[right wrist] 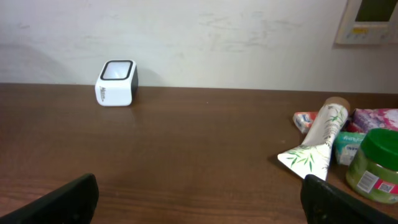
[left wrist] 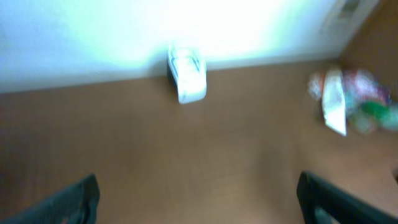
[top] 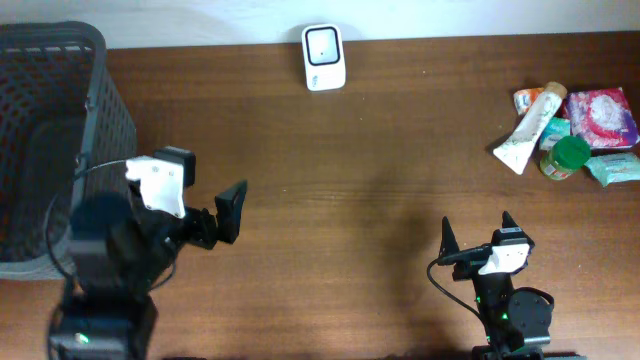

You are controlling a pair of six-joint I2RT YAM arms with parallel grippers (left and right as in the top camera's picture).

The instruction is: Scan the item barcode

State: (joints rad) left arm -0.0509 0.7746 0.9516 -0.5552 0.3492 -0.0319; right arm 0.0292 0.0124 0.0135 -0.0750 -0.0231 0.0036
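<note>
The white barcode scanner stands at the table's far edge by the wall, and shows in both wrist views. The items lie in a heap at the far right: a white tube with green leaf print, a green-lidded jar, a pink packet and a teal packet. My left gripper hovers open over the left part of the table, holding nothing. My right gripper is open and empty near the front edge, well short of the items.
A dark mesh basket stands at the far left, close beside the left arm. Bare brown tabletop stretches between the two grippers and the scanner. The left wrist view is blurred.
</note>
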